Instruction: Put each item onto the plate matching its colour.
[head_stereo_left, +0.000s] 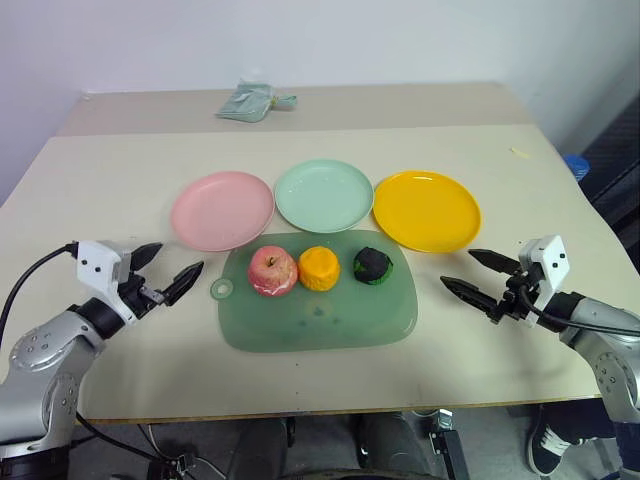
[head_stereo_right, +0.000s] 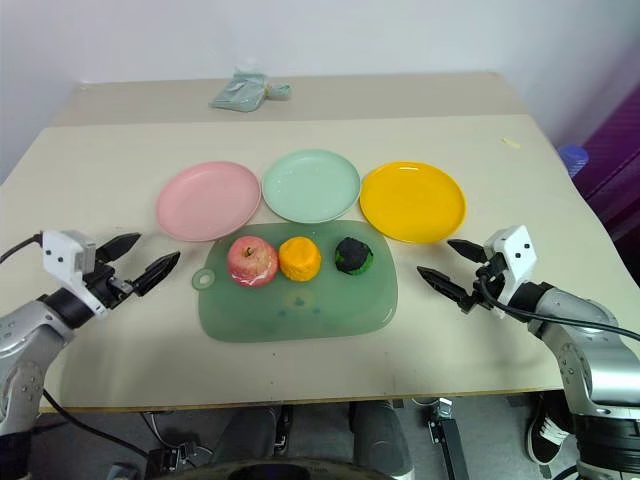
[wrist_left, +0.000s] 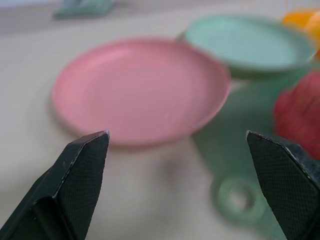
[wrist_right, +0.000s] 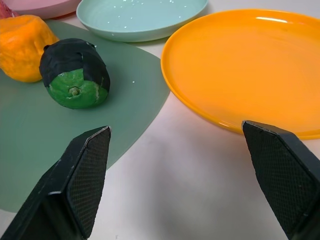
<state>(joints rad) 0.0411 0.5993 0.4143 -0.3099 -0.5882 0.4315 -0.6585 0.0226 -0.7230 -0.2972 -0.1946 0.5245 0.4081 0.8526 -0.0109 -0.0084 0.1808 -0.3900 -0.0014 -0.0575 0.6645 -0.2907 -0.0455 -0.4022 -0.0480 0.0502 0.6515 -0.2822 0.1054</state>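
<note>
Three items sit in a row on the far part of a translucent green board (head_stereo_left: 330, 320): a pink-red apple (head_stereo_left: 272, 271), an orange fruit piece (head_stereo_left: 319, 268) and a dark green-black lump (head_stereo_left: 372, 266). Beyond the board lie a pink plate (head_stereo_left: 221, 209), a mint green plate (head_stereo_left: 323, 195) and a yellow-orange plate (head_stereo_left: 427, 210), all bare. My left gripper (head_stereo_left: 165, 268) hovers open left of the board, pointing toward it. My right gripper (head_stereo_left: 480, 274) hovers open right of the board, with nothing between its fingers.
A small pale teal cloth bundle (head_stereo_left: 252, 101) lies at the far side of the beige table (head_stereo_left: 110, 170). The board has a ring hole (head_stereo_left: 221, 290) at its left edge. A purple and blue object (head_stereo_right: 570, 155) stands off the table's right edge.
</note>
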